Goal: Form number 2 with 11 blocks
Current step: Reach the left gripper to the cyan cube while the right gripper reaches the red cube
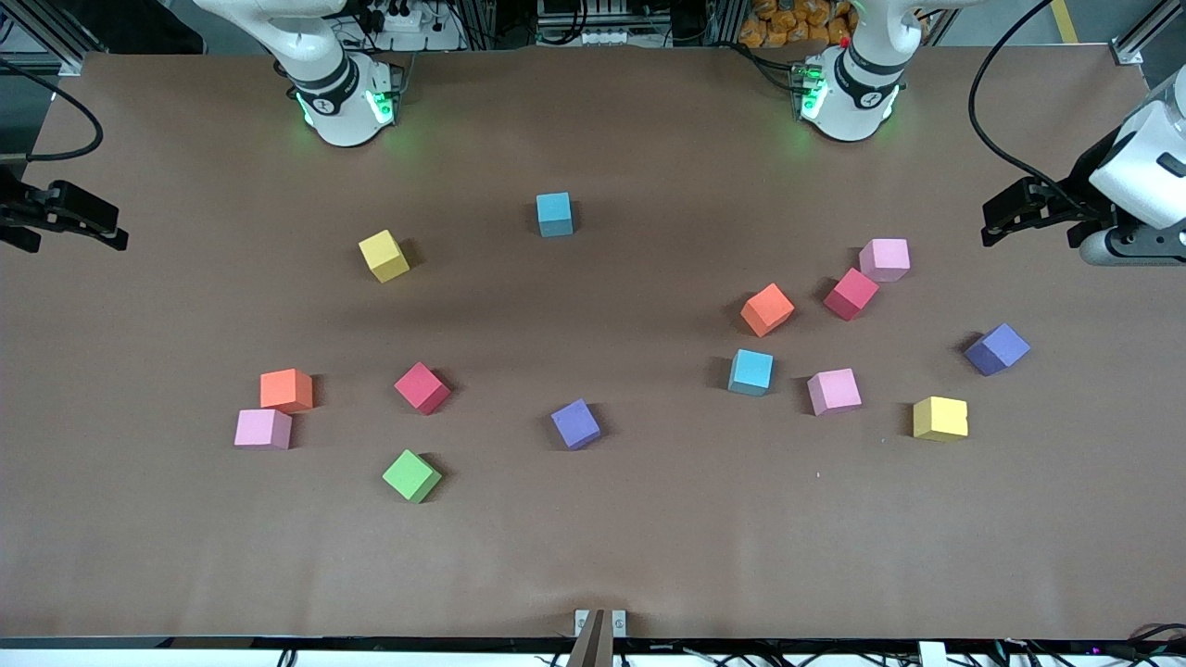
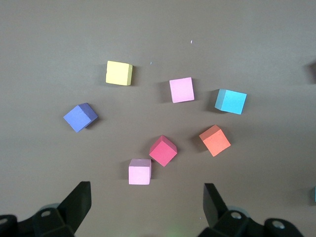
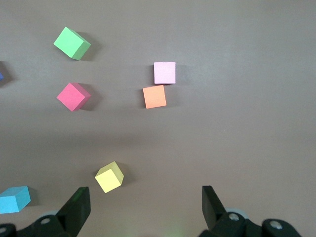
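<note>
Loose blocks lie scattered on the brown table. Toward the right arm's end are a yellow block [image 1: 384, 256], red block [image 1: 422, 387], orange block [image 1: 286, 390], pink block [image 1: 263, 429] and green block [image 1: 411, 476]. A light blue block [image 1: 554, 214] lies mid-table near the bases. Toward the left arm's end are a pink block [image 1: 885, 258], red block [image 1: 851, 294], orange block [image 1: 767, 309], light blue block [image 1: 750, 371], pink block [image 1: 834, 391] and yellow block [image 1: 939, 418]. My left gripper [image 2: 146, 192] and right gripper [image 3: 144, 195] hover open and hold nothing, one over each end of the table.
Two purple cubes lie among the blocks, one [image 1: 575, 424] mid-table and one [image 1: 997, 348] toward the left arm's end. Both arm bases stand along the table edge farthest from the front camera. A small bracket [image 1: 599, 622] sits at the nearest edge.
</note>
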Available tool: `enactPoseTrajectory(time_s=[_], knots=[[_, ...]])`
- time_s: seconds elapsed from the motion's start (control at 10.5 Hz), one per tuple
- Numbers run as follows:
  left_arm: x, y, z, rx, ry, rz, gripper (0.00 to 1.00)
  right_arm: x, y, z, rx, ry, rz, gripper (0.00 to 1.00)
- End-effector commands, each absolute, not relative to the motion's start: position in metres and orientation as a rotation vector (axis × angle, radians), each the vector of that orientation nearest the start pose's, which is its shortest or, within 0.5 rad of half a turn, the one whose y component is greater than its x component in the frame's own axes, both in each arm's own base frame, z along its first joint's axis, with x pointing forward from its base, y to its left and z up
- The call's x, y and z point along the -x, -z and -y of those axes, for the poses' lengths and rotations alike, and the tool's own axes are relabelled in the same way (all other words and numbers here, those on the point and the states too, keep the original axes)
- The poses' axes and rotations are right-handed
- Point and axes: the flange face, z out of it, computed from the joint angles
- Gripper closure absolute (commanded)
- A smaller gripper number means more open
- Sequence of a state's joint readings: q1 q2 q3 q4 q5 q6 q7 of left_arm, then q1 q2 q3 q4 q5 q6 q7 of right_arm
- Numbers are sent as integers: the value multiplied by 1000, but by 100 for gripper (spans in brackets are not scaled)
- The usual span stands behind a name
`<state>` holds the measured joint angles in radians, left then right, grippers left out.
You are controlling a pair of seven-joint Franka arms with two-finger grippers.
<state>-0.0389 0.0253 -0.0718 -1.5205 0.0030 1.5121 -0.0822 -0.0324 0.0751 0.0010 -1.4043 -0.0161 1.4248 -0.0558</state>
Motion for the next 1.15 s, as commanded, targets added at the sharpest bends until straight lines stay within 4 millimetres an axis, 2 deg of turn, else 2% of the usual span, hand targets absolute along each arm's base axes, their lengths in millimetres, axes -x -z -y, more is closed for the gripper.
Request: enactPoseTrajectory(time_s=[0.0, 0.19, 0.29, 0.38, 0.48, 0.67, 0.86, 1.05], knots=[[-547, -637, 60, 3115, -54, -62, 0, -561, -652, 21, 3155, -76, 26, 0], [-548, -634, 62, 3115, -61, -74, 0, -562, -651, 20, 3155, -78, 28, 0], [-550, -627, 67, 3128, -85, -93, 0, -562, -648, 20, 3155, -86, 23, 0], [-554, -612, 93, 3130, -119, -163, 0, -563, -646, 16, 3153, -93, 33, 0], [-550, -599, 147, 3117, -134, -282, 0, -565, -640, 12, 3133, -110, 42, 0], [-533, -571, 221, 3116, -123, -401, 0, -575, -617, 1, 3092, -141, 50, 0], [-510, -539, 289, 3103, -132, -556, 0, -586, -584, -22, 3091, -142, 108, 0], [-468, -507, 359, 3073, -113, -782, 0, -599, -545, -55, 3082, -184, 191, 0]])
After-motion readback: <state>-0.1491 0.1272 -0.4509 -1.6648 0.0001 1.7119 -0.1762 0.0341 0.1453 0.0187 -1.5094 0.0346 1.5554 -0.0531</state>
